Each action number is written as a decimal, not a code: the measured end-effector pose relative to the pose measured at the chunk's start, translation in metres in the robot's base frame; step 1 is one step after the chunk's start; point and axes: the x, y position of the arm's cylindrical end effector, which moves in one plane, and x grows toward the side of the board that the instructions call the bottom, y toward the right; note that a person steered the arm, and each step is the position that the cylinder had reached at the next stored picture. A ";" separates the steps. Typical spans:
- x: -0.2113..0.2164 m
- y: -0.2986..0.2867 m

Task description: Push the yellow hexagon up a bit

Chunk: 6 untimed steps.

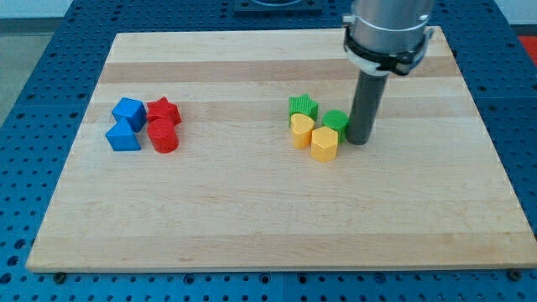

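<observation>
Yellow hexagon (325,143) sits just to the view's left of my tip (359,140) and slightly below it, close but contact not resolvable. No jaws on this rig, only a bare rod holding nothing. The green cylinder (336,121) touches the rod's left side; the yellow heart-like block (301,131) and green star (303,106) lie farther left. Blue and red blocks are well apart, far left. Judgement: the push looks not begun; the tip would need to get below the hexagon first, and the green cylinder crowds its upward path.
</observation>
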 end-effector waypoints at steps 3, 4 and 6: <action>0.006 0.001; 0.028 0.009; 0.060 -0.009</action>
